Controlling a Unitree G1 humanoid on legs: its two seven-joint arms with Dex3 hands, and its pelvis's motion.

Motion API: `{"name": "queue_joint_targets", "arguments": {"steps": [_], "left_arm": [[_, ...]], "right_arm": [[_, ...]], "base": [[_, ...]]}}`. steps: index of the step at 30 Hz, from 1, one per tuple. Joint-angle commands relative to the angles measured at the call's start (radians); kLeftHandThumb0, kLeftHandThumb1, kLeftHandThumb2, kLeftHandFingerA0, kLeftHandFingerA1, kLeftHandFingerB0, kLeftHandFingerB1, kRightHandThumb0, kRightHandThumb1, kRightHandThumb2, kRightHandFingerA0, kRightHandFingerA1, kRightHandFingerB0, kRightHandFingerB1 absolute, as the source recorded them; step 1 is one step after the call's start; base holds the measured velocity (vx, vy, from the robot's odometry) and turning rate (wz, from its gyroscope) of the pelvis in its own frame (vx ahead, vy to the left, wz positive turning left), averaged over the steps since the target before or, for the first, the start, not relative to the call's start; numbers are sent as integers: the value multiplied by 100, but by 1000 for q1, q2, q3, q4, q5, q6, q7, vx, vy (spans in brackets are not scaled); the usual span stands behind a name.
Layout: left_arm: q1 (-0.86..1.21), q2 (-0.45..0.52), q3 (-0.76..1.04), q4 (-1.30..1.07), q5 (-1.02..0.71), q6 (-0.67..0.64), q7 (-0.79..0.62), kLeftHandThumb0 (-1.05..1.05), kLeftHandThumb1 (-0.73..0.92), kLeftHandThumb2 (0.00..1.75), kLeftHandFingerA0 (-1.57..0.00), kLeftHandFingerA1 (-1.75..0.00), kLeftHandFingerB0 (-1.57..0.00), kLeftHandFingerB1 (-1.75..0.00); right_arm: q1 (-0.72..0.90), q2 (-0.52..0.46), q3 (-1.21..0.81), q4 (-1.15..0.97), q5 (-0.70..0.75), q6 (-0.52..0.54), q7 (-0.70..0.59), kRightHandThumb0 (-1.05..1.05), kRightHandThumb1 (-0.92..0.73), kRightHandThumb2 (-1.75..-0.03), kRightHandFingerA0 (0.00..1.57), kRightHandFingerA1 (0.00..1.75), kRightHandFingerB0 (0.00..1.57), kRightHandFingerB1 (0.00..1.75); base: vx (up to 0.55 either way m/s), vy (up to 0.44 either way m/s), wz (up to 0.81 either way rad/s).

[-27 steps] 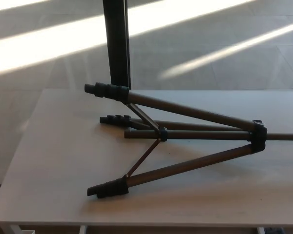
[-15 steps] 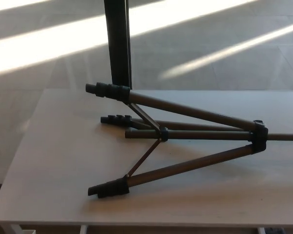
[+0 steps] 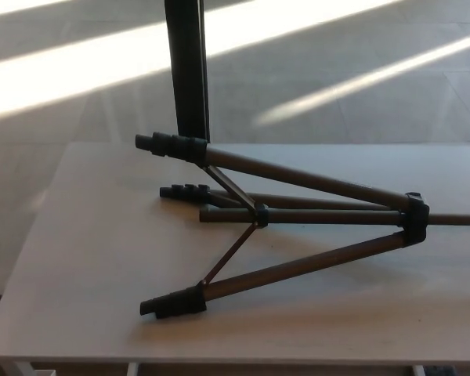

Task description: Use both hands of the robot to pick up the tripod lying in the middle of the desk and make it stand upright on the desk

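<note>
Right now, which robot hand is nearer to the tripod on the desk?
Neither can be named: no hand shows in the head view. The tripod lies on its side on the desk, legs spread, untouched.

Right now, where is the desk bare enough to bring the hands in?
Bare desk lies left of the tripod feet, and along the near edge below its lowest leg. The middle is crowded: spread legs and braces. A dark post stands behind the far edge.
</note>
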Motion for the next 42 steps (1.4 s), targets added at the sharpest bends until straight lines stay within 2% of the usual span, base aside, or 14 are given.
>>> {"name": "queue_joint_targets", "arguments": {"steps": [1, 3, 8, 9, 14, 19, 24, 28, 29, 31, 32, 34, 37, 42], "left_arm": [[-61, 72, 46, -462, -134, 207, 59, -47, 50, 55, -97, -58, -76, -53], [-68, 74, 42, -549, -144, 209, 49, -45, 53, 56, -94, -59, -71, -54], [-93, 90, 27, -751, -185, 257, 38, -64, 48, 59, -106, -57, -85, -51], [-119, 93, 14, -806, -195, 262, 45, -63, 53, 59, -115, -53, -94, -50], [-215, 90, -46, -904, -207, 224, 9, -71, 58, 61, -115, -53, -101, -50], [-366, 86, -258, -1098, -119, 272, 23, -54, 67, 60, -101, -69, -82, -57], [-489, 60, -448, -1152, -49, 308, -26, -53, 71, 62, -101, -77, -73, -61], [-534, 54, -511, -1154, -39, 321, -50, -53, 71, 62, -101, -77, -73, -61], [-586, 54, -579, -1109, -40, 291, -135, -47, 72, 61, -99, -80, -76, -63], [-647, 50, -645, -1022, -34, 227, -240, -44, 58, 90, -99, -81, -87, -71], [-668, 47, -663, -1001, -28, 226, -249, -45, 53, 92, -100, -80, -89, -71], [-698, 58, -697, -974, -4, 221, -263, -47, 54, 89, -100, -78, -90, -70], [-770, 50, -748, -931, -12, 221, -306, -55, 68, 60, -99, -76, -84, -67], [-868, 51, -849, -897, 43, 243, -326, -54, 65, 59, -95, -79, -83, -66]], "right_arm": [[-24, 22, -35, -523, 254, 230, -186, -64, -66, -61, 94, 55, 64, 46], [-36, -1, -32, -601, 292, 293, -223, -67, -65, -61, 95, 56, 65, 46], [-74, -16, 16, -714, 396, 315, -205, -64, -67, -60, 84, 64, 59, 48], [-94, -9, 45, -752, 442, 319, -213, -65, -64, -61, 90, 69, 62, 51], [-165, 29, 159, -830, 499, 323, -211, -63, -66, -60, 94, 76, 67, 56], [-274, 143, 388, -896, 490, 398, -272, -63, -64, -59, 90, 86, 76, 62], [-353, 228, 543, -860, 456, 491, -285, -62, -70, -61, 82, 90, 69, 65], [-378, 264, 591, -834, 442, 516, -283, -62, -70, -61, 82, 90, 69, 65], [-394, 302, 623, -796, 445, 547, -300, -60, -69, -61, 81, 95, 70, 66], [-419, 375, 631, -737, 471, 578, -372, -61, -66, -60, 78, 96, 70, 68], [-429, 390, 626, -715, 480, 585, -387, -60, -66, -60, 77, 95, 69, 67], [-435, 415, 623, -694, 474, 595, -408, -59, -69, -60, 74, 95, 68, 67], [-425, 450, 622, -642, 454, 610, -420, -58, -72, -62, 67, 91, 63, 61], [-412, 469, 622, -600, 415, 627, -423, -60, -72, -62, 67, 93, 61, 61]], "base": [[0, 0, 0], [0, 0, 0], [0, 0, 0], [0, 0, 0], [0, 0, 0], [0, 0, 0], [0, 0, 0], [0, 0, 0], [0, 0, 0], [0, 0, 0], [0, 0, 0], [0, 0, 0], [0, 0, 0], [0, 0, 0]]}}
